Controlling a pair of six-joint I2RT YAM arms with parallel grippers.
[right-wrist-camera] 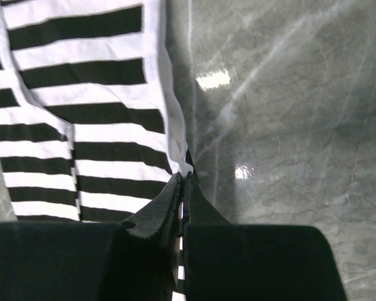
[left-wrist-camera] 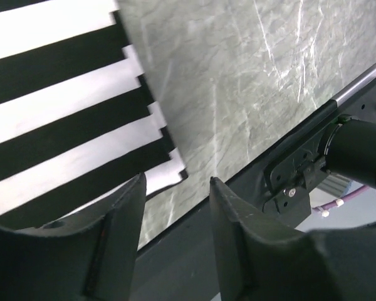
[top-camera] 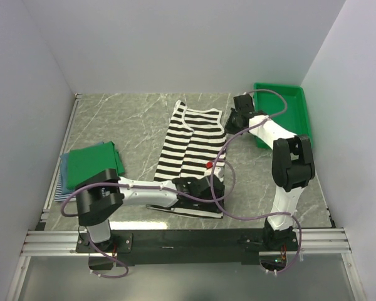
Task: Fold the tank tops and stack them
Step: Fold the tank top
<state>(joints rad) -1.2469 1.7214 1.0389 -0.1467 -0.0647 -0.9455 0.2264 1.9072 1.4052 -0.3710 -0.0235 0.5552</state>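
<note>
Left arm reaches low across the near table edge. The left gripper [left-wrist-camera: 175, 188] has its jaws apart above the hem corner of the black-and-white striped tank top [top-camera: 191, 150], which lies flat at mid-table. Right arm is extended forward, and the right gripper [right-wrist-camera: 183, 179] is clamped on that top's right edge. The green bin [top-camera: 301, 113] sits at far right. The folded green tank top [top-camera: 94, 162] rests on the blue tops [top-camera: 64, 172] at left.

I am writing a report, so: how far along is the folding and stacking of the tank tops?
Done: the green top lies folded on blue cloth at the left. In hand: the striped top, in the middle; the right pincer is shut on its edge, the left pincer open by its hem. Left: finish folding it and stack it.
</note>
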